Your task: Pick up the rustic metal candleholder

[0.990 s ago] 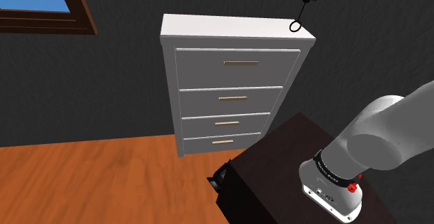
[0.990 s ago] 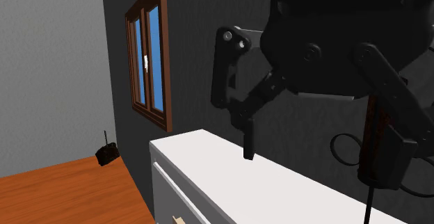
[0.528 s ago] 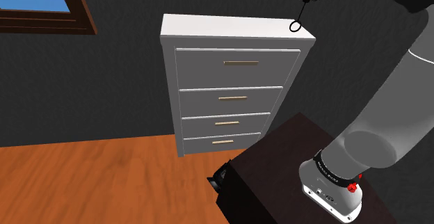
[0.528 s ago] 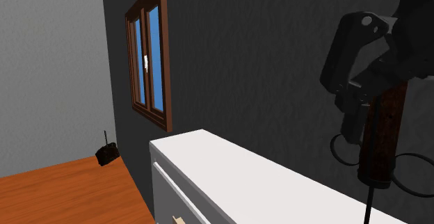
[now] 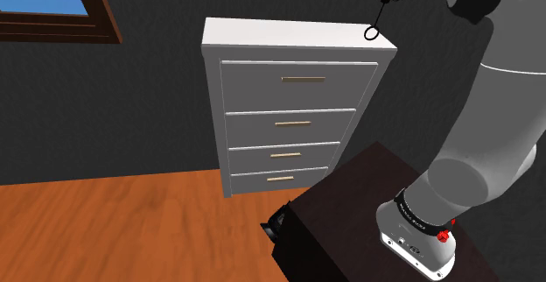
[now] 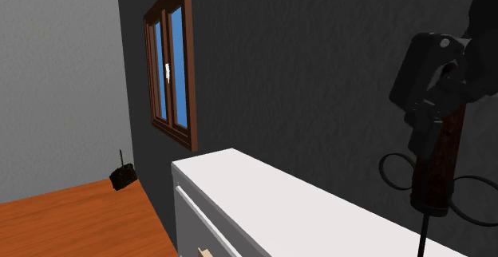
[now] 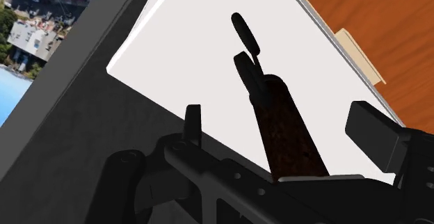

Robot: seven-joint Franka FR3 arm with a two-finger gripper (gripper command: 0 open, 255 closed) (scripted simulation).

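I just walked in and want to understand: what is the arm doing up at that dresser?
The white arm reaches up over the white dresser to a dark candleholder standing near a corner of the dresser's top. Its black gripper is open, one finger on each side of the candleholder's brown column. In the wrist view a gap shows on both sides, so it is not gripped yet.

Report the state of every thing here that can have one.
White four-drawer dresser: all drawers shut.
Dark rusty-brown candleholder with thin black wire rings: standing on the dresser top, not gripped.
Black two-finger claw: open, straddling the candleholder's stem without touching it.
Brown-framed window: shut.
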